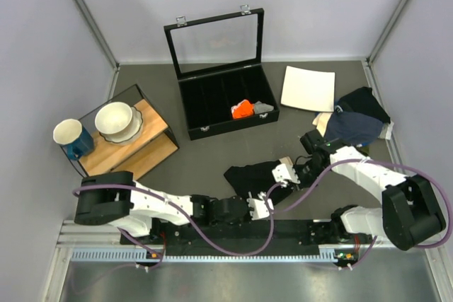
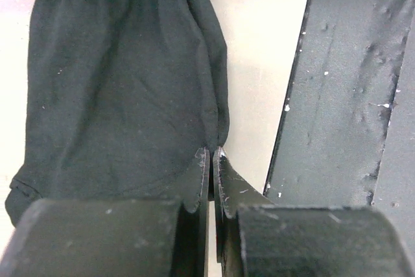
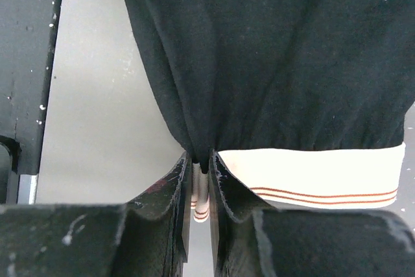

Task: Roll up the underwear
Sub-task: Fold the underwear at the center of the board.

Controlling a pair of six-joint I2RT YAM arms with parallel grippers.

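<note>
The black underwear point(image 1: 248, 175) lies spread on the table near the front, between my two grippers. My left gripper point(image 1: 267, 206) is at its near edge. In the left wrist view the left gripper point(image 2: 212, 152) is shut, pinching the lower corner of the black fabric point(image 2: 117, 95). My right gripper point(image 1: 284, 173) is at the underwear's right end. In the right wrist view the right gripper point(image 3: 202, 163) is shut on the folded end of the pale waistband point(image 3: 311, 176), which has thin brown stripes. The black cloth point(image 3: 272, 50) hangs beyond it.
An open black case point(image 1: 226, 107) at the back holds an orange cloth roll point(image 1: 243, 109) and a grey roll point(image 1: 263, 107). A white plate point(image 1: 308, 88) and navy garments point(image 1: 354, 125) lie at right. A wooden shelf point(image 1: 145, 143) with bowl point(image 1: 116, 119) and mug point(image 1: 71, 136) stands at left.
</note>
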